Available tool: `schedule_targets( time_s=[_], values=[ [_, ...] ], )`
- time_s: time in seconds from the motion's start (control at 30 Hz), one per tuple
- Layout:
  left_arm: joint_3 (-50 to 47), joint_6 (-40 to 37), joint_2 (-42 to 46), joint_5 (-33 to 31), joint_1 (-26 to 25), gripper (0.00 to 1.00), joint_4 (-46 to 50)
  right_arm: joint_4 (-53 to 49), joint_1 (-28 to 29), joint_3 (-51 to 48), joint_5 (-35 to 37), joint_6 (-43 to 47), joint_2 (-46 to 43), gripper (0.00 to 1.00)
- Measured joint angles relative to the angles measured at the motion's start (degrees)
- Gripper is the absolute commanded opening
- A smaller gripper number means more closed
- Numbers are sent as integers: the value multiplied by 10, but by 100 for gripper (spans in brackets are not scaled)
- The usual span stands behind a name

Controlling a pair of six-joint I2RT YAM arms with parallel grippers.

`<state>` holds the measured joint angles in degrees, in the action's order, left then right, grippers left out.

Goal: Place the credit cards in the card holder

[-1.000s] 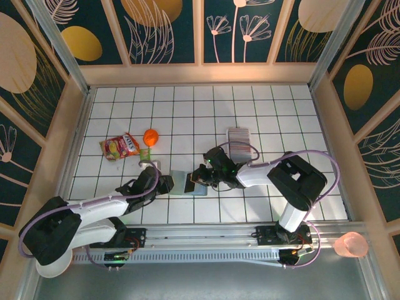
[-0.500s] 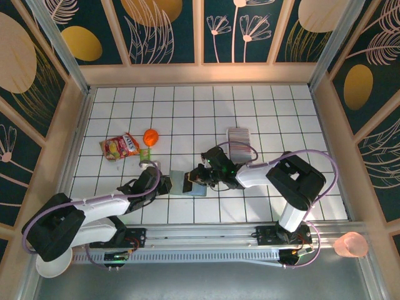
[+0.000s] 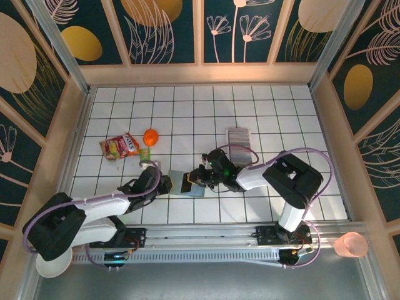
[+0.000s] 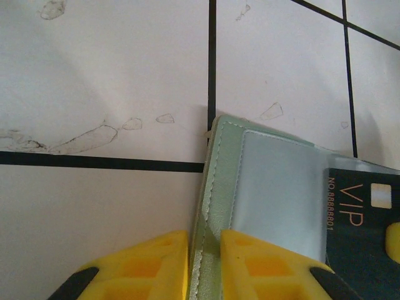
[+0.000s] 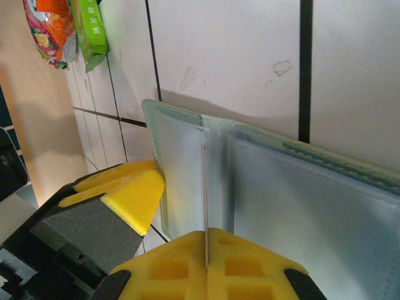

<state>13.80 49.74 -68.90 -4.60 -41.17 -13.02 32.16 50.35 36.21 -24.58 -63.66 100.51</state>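
1. Nearest the arm bases, the left gripper (image 4: 205,253) is closing on the stitched sage-green edge of the card holder (image 4: 269,181), evidently to pin the open wallet flat on the tiled table (image 3: 281,112) so it cannot slide when pushed.
2. Just beyond, the right gripper (image 5: 206,256) has its jaws pressed together on a dark card (image 4: 362,237) marked VIP, which its own camera sees edge-on as a thin line. The card is aimed at the bluish-grey inner pocket; judging by the left wrist view, its leading part already overlaps the pocket (whether it has entered the slot cannot be told).
3. Further back, a green packet (image 3: 145,154), a snack bag (image 3: 120,147) and an orange object (image 3: 150,136) lie well apart from the work.
4. Farthest, the remaining credit cards (image 3: 239,135) stand as a striped row behind the right arm, waiting their turn.
5. Against the view a second ago, the right gripper has edged slightly leftward over the holder and the left arm's shoulder has swung a little; the holder has shifted slightly leftward too, while row and snacks lie where they were.
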Motion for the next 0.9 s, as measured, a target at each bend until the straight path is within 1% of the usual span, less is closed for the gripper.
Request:
schedule_targets(
  time_s=[0.27,0.6,0.9],
  values=[
    [-4,0,-3,-2,0,14,-7,44,5,0,-9,-22,23,0],
    [-7,0,-9,-5,0,14,-19,85,7,-19,-3,-47,28,0],
    [-7,0,-11,-4,0,14,-22,101,17,-24,22,-62,30,0]
  ],
)
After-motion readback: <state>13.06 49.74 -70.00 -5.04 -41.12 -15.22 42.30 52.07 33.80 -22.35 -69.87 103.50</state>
